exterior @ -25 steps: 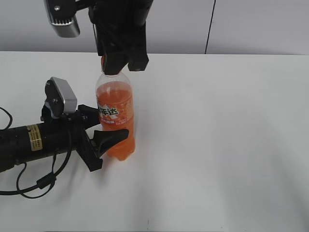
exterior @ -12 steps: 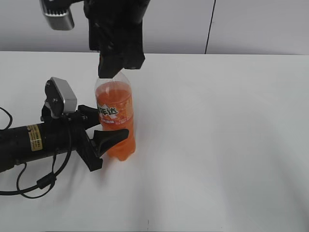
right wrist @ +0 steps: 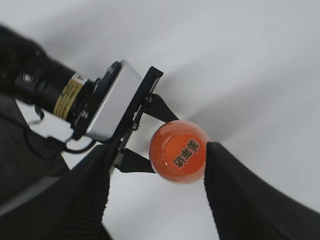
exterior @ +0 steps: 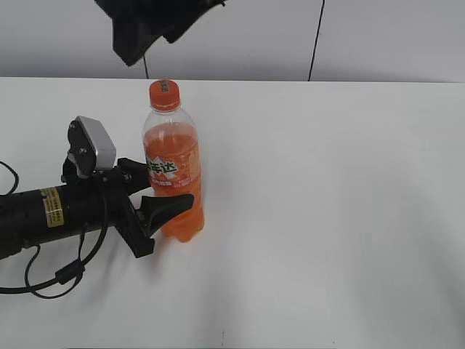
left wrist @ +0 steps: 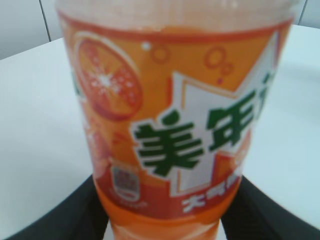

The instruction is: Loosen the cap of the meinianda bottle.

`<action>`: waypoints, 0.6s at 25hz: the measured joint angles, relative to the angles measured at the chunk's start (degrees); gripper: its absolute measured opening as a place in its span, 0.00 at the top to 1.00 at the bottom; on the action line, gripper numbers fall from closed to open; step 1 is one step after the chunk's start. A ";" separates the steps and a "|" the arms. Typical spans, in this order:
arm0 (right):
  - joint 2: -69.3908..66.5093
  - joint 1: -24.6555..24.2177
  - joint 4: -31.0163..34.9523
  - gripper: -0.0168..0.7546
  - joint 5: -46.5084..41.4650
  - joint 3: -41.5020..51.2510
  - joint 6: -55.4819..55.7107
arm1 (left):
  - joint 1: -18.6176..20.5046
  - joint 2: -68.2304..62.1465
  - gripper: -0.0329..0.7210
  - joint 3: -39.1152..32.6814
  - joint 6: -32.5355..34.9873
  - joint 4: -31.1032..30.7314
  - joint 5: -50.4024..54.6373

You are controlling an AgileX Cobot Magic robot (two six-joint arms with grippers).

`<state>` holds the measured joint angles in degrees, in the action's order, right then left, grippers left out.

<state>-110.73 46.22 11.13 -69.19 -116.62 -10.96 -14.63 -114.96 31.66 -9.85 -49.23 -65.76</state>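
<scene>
Right pincer (right wrist: 155,190) stands with its two ribbed black fingers (right wrist: 87,195) parted and nothing between them; in the right wrist view it looks straight down on the small round orange plastic screw cap (right wrist: 177,157), which lies just ahead of the gap and touches neither finger. In the exterior view only a dark part of this arm shows at the top edge, above and to the left of the cap (exterior: 164,94), well clear of it.

Left pincer (exterior: 171,190) reaches in level from the left and clamps the tall clear plastic soda bottle with orange drink (exterior: 173,171) at label height — one black finger in front of the body, one behind. The left wrist view is filled by the orange label (left wrist: 175,130), with black finger edges at both lower corners.

Bottle position: upright on the white bench (exterior: 334,218), left of centre, long axis vertical, cap on top.

Governing relation: the cap lies directly below the right pincer, along the bottle's vertical axis. Judgement — the right arm is the one placed for the cap; any further twist would need a straight descent so the fingers straddle the ribbed side, while the left pincer braces the bottle against turning.
</scene>
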 joint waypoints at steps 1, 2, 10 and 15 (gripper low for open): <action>0.00 0.00 -0.57 0.39 0.00 0.00 6.74 | 0.00 0.00 0.42 0.00 0.00 0.00 0.00; 0.00 -0.05 -0.94 0.39 0.00 0.00 10.96 | 0.00 0.00 0.42 0.00 0.00 -0.04 0.00; -3.47 -0.11 -2.23 0.39 -0.43 0.00 20.31 | 0.00 0.00 0.42 0.00 0.00 -0.04 0.00; -5.56 -0.11 -4.76 0.39 -0.46 0.00 22.51 | 0.00 0.00 0.42 0.00 -0.05 -0.04 0.00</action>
<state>-116.30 46.11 6.37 -69.66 -116.62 11.55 -14.63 -114.96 31.66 -9.90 -49.28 -65.76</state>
